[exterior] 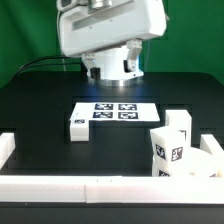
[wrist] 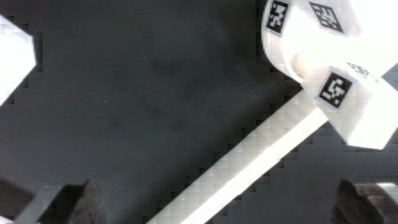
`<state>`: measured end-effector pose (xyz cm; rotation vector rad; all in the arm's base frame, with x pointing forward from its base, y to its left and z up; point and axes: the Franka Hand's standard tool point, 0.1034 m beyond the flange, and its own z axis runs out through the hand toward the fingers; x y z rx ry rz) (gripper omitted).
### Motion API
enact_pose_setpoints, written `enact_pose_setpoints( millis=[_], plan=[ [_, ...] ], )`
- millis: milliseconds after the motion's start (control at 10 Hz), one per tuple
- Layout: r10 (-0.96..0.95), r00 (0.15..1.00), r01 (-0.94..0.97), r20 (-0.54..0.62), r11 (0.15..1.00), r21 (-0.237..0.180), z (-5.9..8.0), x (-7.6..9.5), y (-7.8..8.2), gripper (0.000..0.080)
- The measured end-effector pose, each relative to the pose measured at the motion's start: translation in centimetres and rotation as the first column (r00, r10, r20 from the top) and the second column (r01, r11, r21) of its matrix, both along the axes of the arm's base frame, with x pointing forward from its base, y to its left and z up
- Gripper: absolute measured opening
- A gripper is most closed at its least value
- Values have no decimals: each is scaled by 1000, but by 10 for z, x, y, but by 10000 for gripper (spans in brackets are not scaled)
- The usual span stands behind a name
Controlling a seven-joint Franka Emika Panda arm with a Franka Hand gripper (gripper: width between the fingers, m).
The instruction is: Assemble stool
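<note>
A lone stool leg [exterior: 79, 127], a small white block with a tag, lies on the black table at the exterior view's left of the marker board [exterior: 115, 112]. More tagged white stool parts [exterior: 170, 146] stand bunched in the front right corner; I cannot tell the seat from the legs there. In the wrist view two tagged parts [wrist: 299, 20] [wrist: 349, 92] show beside a white rail [wrist: 267, 140]. My gripper [wrist: 217, 203] is open and holds nothing. Its dark fingertips [wrist: 63, 205] hang high above the table. In the exterior view the arm [exterior: 110, 40] hovers behind the marker board, its fingers visible.
Long white border rails [exterior: 90, 186] run along the table's front, with a short one at the exterior view's left [exterior: 8, 150] and another at the right side [exterior: 212, 165]. A green backdrop stands behind the black table.
</note>
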<state>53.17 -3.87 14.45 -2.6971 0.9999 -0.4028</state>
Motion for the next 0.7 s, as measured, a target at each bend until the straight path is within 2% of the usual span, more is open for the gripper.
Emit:
enact_pose_setpoints(
  millis=[100,300,500,700],
  plan=[
    [-8,1000,8,-25,1000,24,-6,5,-13,649],
    [-25,998,27,-62,999,36,-22,8,-28,649],
    [-48,996,46,-69,998,-31,-46,-1,-33,649],
    [-41,997,39,-65,999,-25,-42,1,-33,649]
  ],
)
